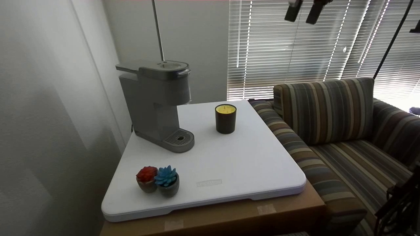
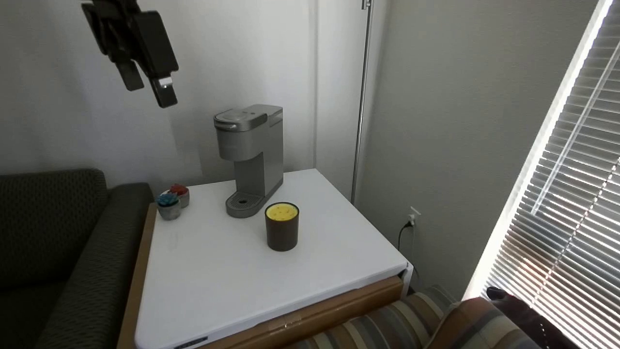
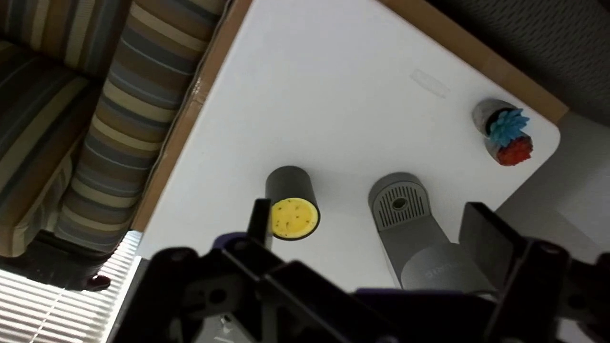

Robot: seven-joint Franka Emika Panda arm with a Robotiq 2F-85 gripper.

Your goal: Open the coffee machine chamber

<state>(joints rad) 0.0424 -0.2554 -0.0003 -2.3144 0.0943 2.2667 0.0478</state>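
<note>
The grey coffee machine (image 1: pixel 144 111) stands upright on the white tabletop and shows in both exterior views (image 2: pixel 272 155). The chamber, its top head (image 1: pixel 164 72), has its lid lying flat and shut, with a handle bar at the front edge; it also shows in an exterior view (image 2: pixel 240 127). In the wrist view the machine's base (image 3: pixel 400 202) and part of its head (image 3: pixel 436 269) appear between the fingers; the lid is mostly hidden by the gripper. My gripper (image 3: pixel 369 207) is open and empty. It hangs high above the table, apart from the machine, in both exterior views (image 1: pixel 302 18) (image 2: pixel 149 92).
A dark jar with a yellow top (image 1: pixel 225 119) stands on the white table (image 1: pixel 242 164) beside the machine. Two small pots with a red plant (image 1: pixel 147 175) and a blue plant (image 1: pixel 166 178) stand near an edge. A striped armchair (image 1: pixel 325 114) and walls adjoin the table.
</note>
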